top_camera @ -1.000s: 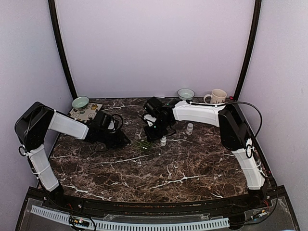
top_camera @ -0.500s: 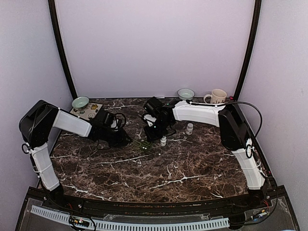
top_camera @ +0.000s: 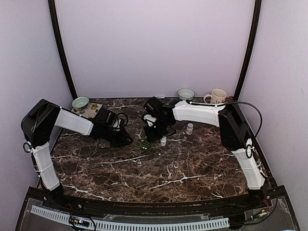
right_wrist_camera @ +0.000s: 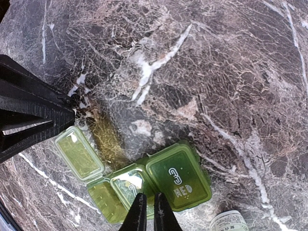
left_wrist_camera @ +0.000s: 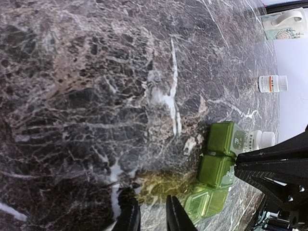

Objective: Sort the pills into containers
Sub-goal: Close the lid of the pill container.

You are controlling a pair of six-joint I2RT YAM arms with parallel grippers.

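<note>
So we've got the green pill organizer (top_camera: 143, 145) sitting on the marble table (top_camera: 183, 168) between the two arms. A white pill bottle (top_camera: 163, 141) stands just beside it, one end lid is flipped open and the WED lid (right_wrist_camera: 178, 183) is down. The right gripper (right_wrist_camera: 149, 211) hangs right over the middle compartment with its fingers almost together, just a sliver between them, and we can't tell if anything's pinched in there. The left gripper (left_wrist_camera: 150, 219) sits low near the open end, its fingers a narrow gap apart.
</note>
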